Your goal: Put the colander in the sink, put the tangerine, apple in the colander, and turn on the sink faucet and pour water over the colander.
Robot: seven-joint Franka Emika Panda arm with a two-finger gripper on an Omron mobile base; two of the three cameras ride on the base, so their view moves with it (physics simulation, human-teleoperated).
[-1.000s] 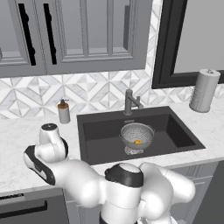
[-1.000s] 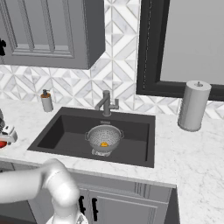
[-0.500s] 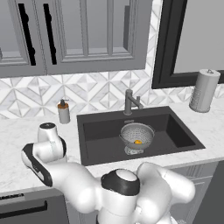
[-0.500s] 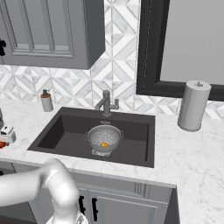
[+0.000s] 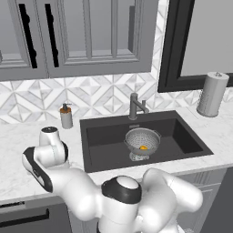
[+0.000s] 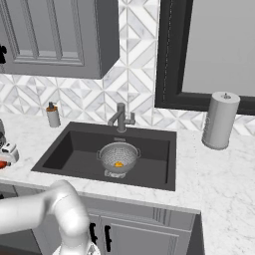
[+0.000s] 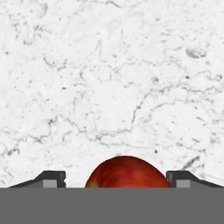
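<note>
Marble, white with grey veins, made up the worktop (image 7: 113, 78) under the hand, and on it lay the small round red apple (image 7: 127, 172), seen at the bottom of the hand view. The two dark fingertips (image 7: 51, 178) of the end effector (image 7: 116, 180) stood apart, one on each side of the apple, with a small gap between only the left tip and the fruit; they were not closed on it. In the right base view a bit of red showed at the far left edge, on the worktop well to the left of the large rectangular dark grey sink (image 6: 74, 149). The round silver-grey perforated metal colander (image 5: 142, 141) sat in the sink, over the drain and just in front of the dark grey upright faucet (image 5: 135, 105), whose spout pointed toward the basin. Inside the colander lay the small orange tangerine (image 6: 118, 164), near the bottom of the bowl. No water was visible at the spout. A small grey soap dispenser (image 5: 66, 117) stood on the worktop near the back left corner of the sink, and a tall grey paper towel roll (image 6: 219, 120) stood upright to the right of the basin, near the dark window frame.
</note>
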